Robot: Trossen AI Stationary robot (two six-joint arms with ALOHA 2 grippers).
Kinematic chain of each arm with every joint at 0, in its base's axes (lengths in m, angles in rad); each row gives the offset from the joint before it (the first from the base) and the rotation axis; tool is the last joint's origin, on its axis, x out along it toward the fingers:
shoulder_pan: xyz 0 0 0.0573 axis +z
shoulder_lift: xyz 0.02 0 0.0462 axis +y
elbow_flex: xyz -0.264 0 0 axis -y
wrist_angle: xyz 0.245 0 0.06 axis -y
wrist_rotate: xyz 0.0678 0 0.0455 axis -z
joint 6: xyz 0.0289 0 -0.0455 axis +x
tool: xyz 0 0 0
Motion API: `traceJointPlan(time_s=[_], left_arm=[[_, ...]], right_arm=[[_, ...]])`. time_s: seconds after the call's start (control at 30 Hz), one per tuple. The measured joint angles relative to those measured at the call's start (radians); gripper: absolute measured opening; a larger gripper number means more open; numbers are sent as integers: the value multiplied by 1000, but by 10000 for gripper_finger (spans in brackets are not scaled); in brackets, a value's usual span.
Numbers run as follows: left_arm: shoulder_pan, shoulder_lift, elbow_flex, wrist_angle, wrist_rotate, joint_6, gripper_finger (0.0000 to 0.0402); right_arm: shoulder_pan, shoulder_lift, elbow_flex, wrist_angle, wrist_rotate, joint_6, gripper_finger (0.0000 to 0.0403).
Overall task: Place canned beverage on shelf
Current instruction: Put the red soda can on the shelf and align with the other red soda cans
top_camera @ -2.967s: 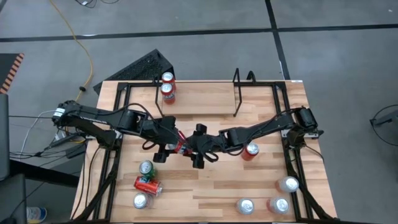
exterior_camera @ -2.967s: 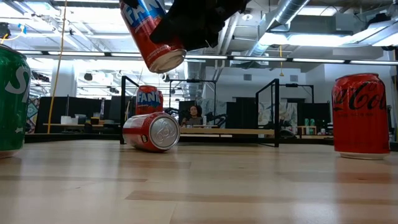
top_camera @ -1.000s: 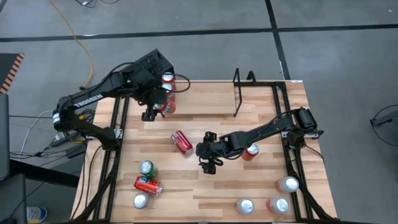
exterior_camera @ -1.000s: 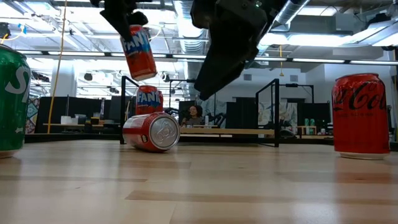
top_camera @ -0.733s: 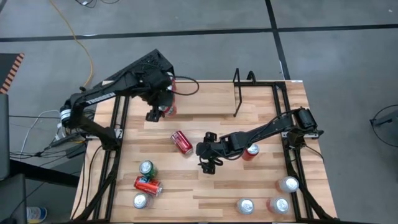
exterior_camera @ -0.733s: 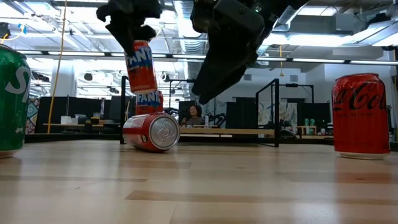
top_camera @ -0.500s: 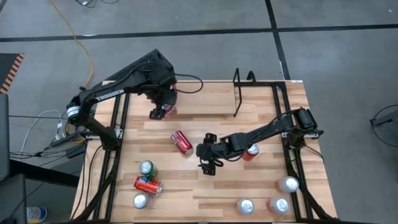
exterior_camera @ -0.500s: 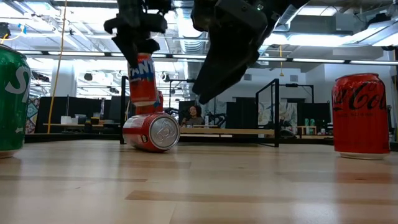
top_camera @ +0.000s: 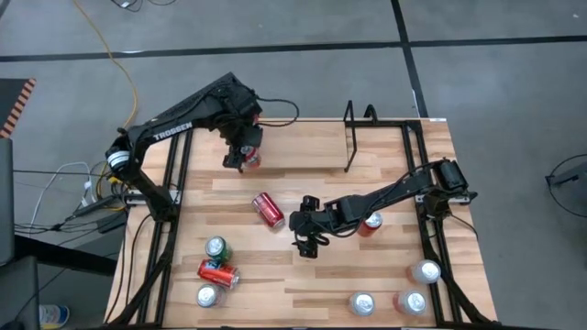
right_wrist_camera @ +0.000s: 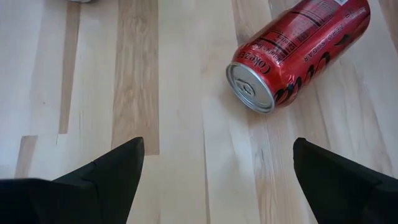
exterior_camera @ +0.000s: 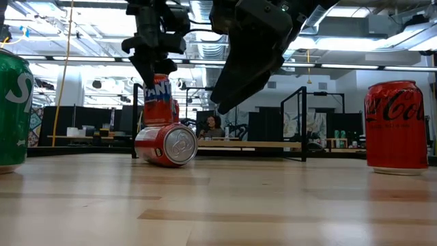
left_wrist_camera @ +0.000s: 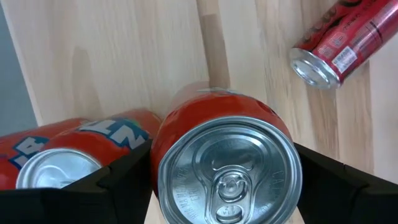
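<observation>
1. The left arm [top_camera: 174, 124] is showing as a run of slim black links, with white lettering printed along one link.
2. A pale ring is sitting at its joint near the table's edge.
3. A thin black cable is looping off its wrist.
4. The right arm [top_camera: 394, 191] is showing the same black links, ending in a blocky base.
5. The fingers [right_wrist_camera: 93, 177] are looking like dark, flat wedges.

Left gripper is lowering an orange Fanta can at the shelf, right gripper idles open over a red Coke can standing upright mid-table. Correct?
Not quite: the red Coke can lies on its side, as the high view shows. The rest holds: the left gripper grips the orange Fanta can at the shelf, and the right gripper idles open.
</observation>
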Motion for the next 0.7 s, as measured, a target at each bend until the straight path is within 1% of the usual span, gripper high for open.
traceJointPlan(time_s=[0.07,0.2,0.3,0.7], left_arm=[[8,4,0,0,17,0,293],[14,18,0,8,9,15,293],[14,19,0,9,23,20,293],[19,42,0,27,11,36,293]], right_arm=[[0,0,0,1,0,0,384],[0,0,0,1,1,0,384],[0,0,0,2,3,0,384],[0,0,0,2,4,0,384]])
